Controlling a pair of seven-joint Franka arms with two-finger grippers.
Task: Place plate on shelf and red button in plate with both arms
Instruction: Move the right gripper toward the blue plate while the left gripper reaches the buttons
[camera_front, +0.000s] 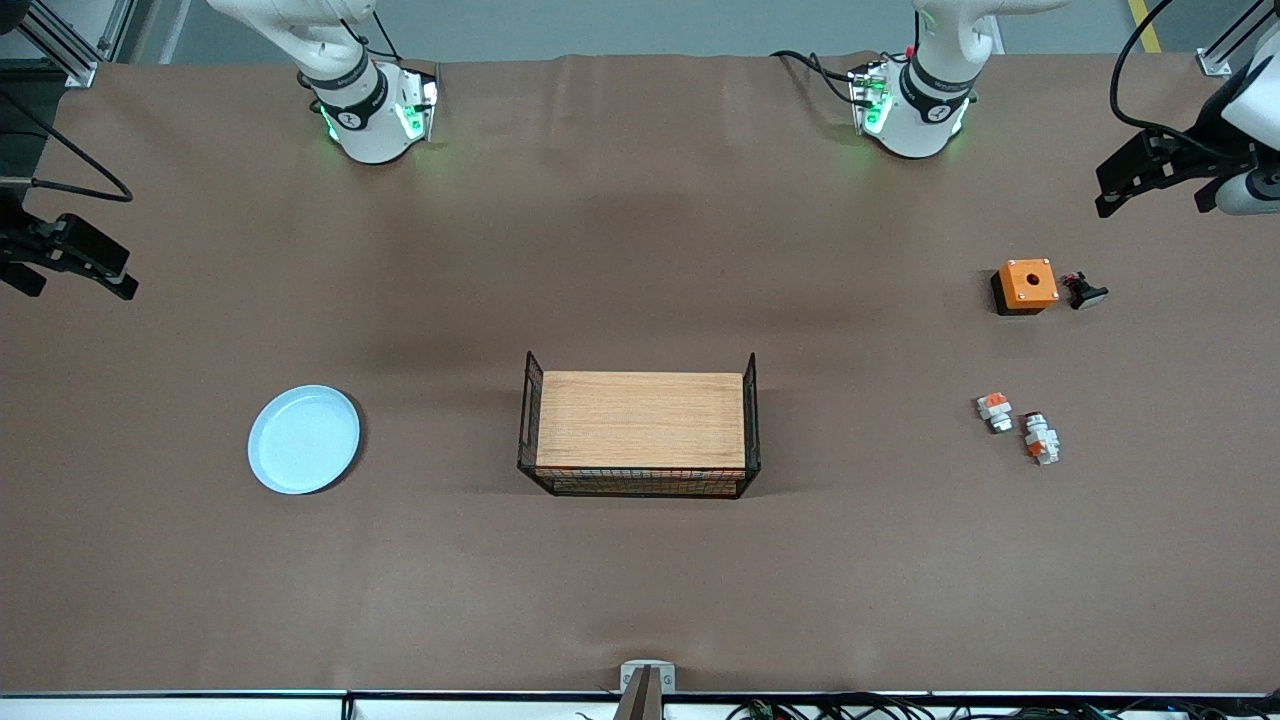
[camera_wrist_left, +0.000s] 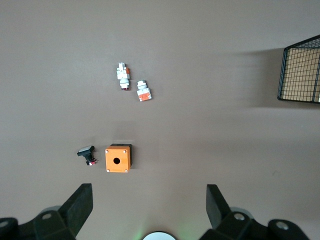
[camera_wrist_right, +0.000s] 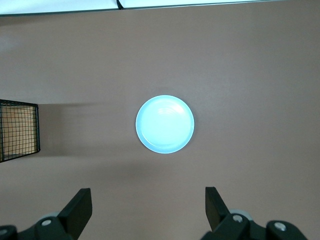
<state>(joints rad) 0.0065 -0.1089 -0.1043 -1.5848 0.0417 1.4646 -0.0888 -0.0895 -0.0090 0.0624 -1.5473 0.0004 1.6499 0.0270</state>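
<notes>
Start of the task: both grippers hang high with fingers spread wide and empty, the left gripper (camera_wrist_left: 149, 205) over the table's edge at its own end, the right gripper (camera_wrist_right: 148, 207) likewise at its end. The plate (camera_wrist_right: 165, 124) lies flat on the table (camera_front: 640, 580), ahead of and well below the right gripper. The red button (camera_wrist_left: 123, 76) lies well below the left gripper, just beside a shorter white part (camera_wrist_left: 144, 91); an orange box (camera_wrist_left: 118, 158) and a black part (camera_wrist_left: 86, 154) lie closer under that gripper. Advice: pinch the plate at its rim; straddle the button across its narrow width, clear of the neighbour. The basket (camera_front: 640, 425) sits between the 2 arms.
</notes>
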